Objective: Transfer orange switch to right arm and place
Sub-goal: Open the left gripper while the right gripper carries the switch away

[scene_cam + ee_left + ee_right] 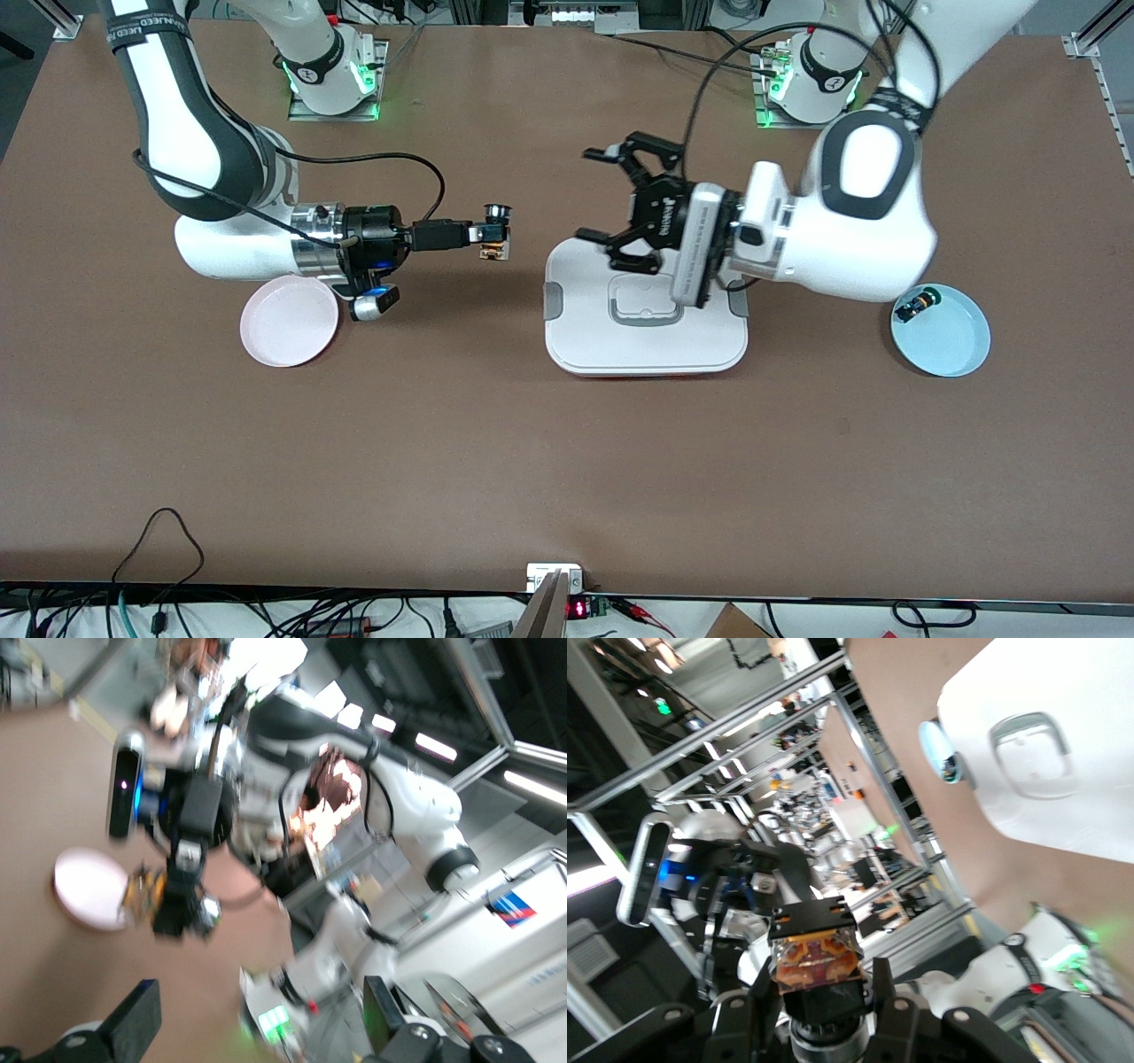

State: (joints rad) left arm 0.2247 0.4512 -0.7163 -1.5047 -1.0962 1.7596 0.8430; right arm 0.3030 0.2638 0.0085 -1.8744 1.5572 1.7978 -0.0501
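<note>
Right hand point(493, 232) grips orange switch point(494, 245); left hand point(611, 199) wide (green-capped switch point(914, 307) in blue dish point(952, 346)).

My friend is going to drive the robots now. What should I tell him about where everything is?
Right gripper: shut on the orange switch, up in the air over bare table between the pink plate and the white lidded box.
Left gripper: open, holding nothing, over the edge of the white lidded box.
Blue plate, toward the left arm's end of the table: holds a green-capped switch, not part of this job.
Done: the switch is in the right gripper.
Left: set the switch down; the pink plate by the right arm looks like the likely spot.
</note>
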